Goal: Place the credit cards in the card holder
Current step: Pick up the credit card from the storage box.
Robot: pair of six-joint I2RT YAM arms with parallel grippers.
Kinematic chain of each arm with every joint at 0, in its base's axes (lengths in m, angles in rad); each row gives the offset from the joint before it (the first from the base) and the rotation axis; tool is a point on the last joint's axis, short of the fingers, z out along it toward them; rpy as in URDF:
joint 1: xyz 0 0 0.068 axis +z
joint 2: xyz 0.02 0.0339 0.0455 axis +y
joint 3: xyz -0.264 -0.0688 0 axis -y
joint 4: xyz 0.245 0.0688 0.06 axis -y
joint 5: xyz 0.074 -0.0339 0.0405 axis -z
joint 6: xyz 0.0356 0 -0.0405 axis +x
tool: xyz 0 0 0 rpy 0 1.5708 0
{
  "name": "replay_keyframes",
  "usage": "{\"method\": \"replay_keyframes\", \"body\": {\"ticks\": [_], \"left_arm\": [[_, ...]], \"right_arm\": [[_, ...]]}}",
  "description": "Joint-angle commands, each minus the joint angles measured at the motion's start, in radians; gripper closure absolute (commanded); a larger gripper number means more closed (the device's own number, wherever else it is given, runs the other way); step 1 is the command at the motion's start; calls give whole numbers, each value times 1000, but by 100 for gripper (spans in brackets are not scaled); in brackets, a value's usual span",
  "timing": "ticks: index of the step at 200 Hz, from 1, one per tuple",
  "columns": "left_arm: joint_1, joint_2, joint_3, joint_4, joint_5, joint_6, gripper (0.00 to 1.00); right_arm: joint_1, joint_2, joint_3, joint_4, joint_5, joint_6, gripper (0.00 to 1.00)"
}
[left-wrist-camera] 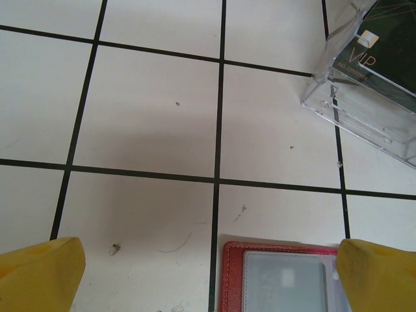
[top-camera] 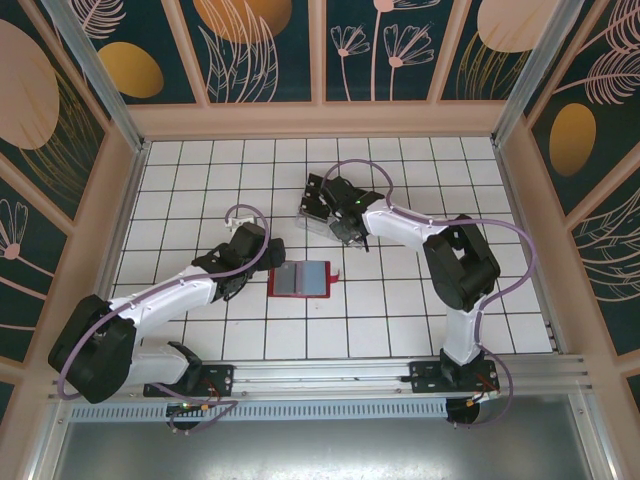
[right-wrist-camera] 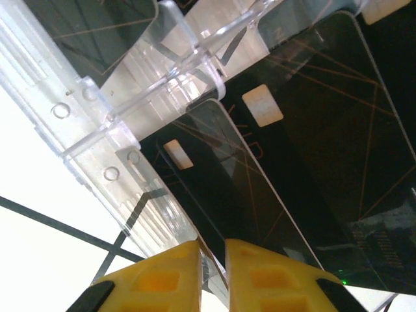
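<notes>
The card holder (top-camera: 300, 279), a red wallet, lies open on the tiles showing grey inner pockets; its top-left corner (left-wrist-camera: 279, 276) is in the left wrist view. My left gripper (top-camera: 262, 262) hovers at its left edge, open, with the wide-apart yellow fingertips (left-wrist-camera: 214, 266) holding nothing. My right gripper (top-camera: 335, 222) is at the clear rack (right-wrist-camera: 110, 130), where black credit cards (right-wrist-camera: 325, 117) stand in the slots. Its yellow fingers (right-wrist-camera: 213, 260) are nearly together, with the lower edge of one black credit card (right-wrist-camera: 221, 188) between them, not yet pinched.
The clear tiered rack (top-camera: 322, 218) stands one to two tiles behind the wallet; its corner, with a black card in it (left-wrist-camera: 383, 45), reaches into the left wrist view. Wooden walls ring the white tiled floor. A metal rail runs along the near edge.
</notes>
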Motion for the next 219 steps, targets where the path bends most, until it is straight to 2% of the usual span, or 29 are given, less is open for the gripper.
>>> {"method": "replay_keyframes", "body": {"ticks": [1,81,155,188,219], "left_arm": [[8,9,-4,16,6,11,1],[8,8,-7,17,8,15,1],[8,10,-2,6,-2,15,1],[8,12,-5,-4,-6,8,1],[8,9,-23,-14,-6,3,1]], "right_arm": [[3,21,30,-24,-7,-21,88],[-3,0,40,-26,-34,-73,100],[8,-68,99,-43,-7,-84,100],[42,-125,123,-55,-16,-29,100],[83,-208,101,-14,-112,108,100]]}}
